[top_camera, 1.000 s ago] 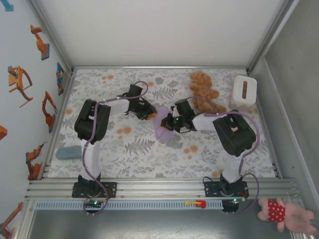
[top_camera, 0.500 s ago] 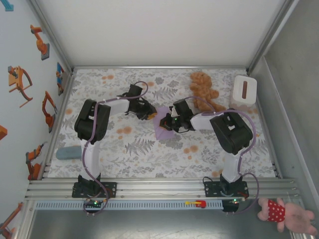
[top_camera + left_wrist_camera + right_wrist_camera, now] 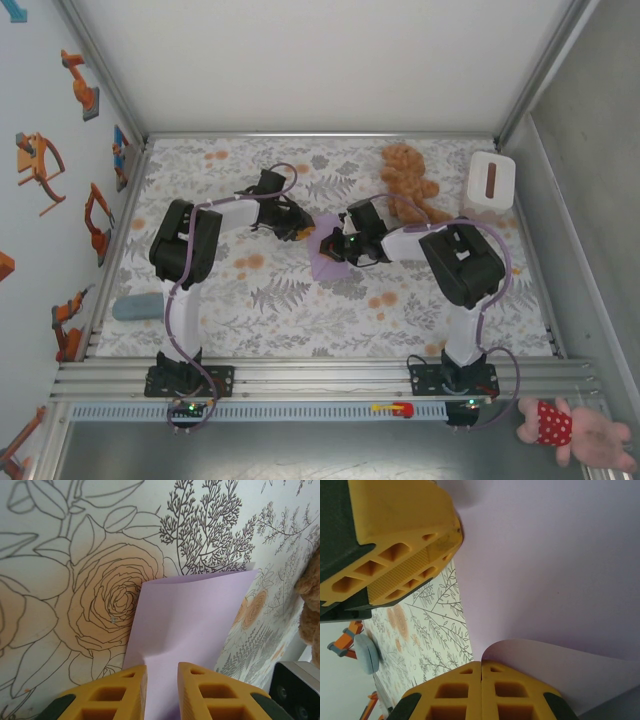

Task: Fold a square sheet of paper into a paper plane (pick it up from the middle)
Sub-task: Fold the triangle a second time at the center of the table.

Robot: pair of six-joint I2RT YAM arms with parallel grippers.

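Top external: I am watching both arms reaching inward over the flowered table [image 3: 250,300]. The square sheet of paper [image 3: 324,257] is lying mid-table between the left gripper [image 3: 297,226] and the right gripper [image 3: 338,246], with the brown teddy bear [image 3: 408,180] and the white box [image 3: 490,178] sitting beyond. From this height the jaws are too small for me to read, and the right gripper is covering part of the sheet.

Left wrist: the lavender sheet is running across the cloth and into the narrow gap between this gripper's yellow fingers [image 3: 120,690], which are standing slightly parted. I cannot tell whether either pad is touching it. The frame is cutting off the sheet's near edge.

Right wrist: this gripper's two fingers are pressing together with the seam closed, apparently pinching a curled-up lip of the sheet. The rest of the paper is spreading beyond the frame.

I am judging the paper to be light, limp, quick to crease and liable to slide on the cloth. It is calling for gentle holds near the middle and along the edges.
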